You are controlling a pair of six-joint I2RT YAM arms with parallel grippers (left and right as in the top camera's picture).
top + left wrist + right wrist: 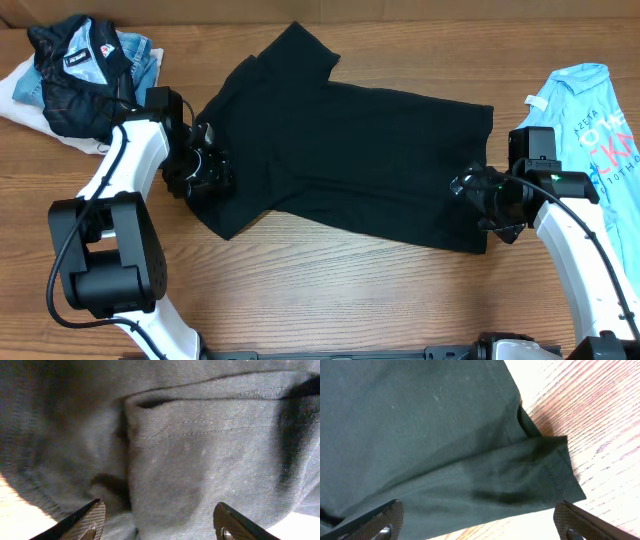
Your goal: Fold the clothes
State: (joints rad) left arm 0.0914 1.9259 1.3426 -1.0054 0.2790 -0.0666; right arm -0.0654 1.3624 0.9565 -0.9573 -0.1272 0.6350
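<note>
While the black T-shirt [340,160] lies spread flat across the table [330,300], collar end toward my left arm and bottom hem toward my right, I judge this to be the opening step of the fold: getting hold of both ends. The left gripper [210,175] is down at the cloth near the sleeve and collar. In its wrist view the fingers [90,517] stand apart, with a stitched hem and a wrinkle of fabric ahead of them and nothing pinched. The right gripper [470,190] hovers at a corner of the hem with its jaws spread wide over a turned-over flap. The next move, as I see it, is to close each pair of fingers on a single edge — not a bunched wad — before lifting, and to keep clear of the blue shirt [590,110] beside the right arm.
</note>
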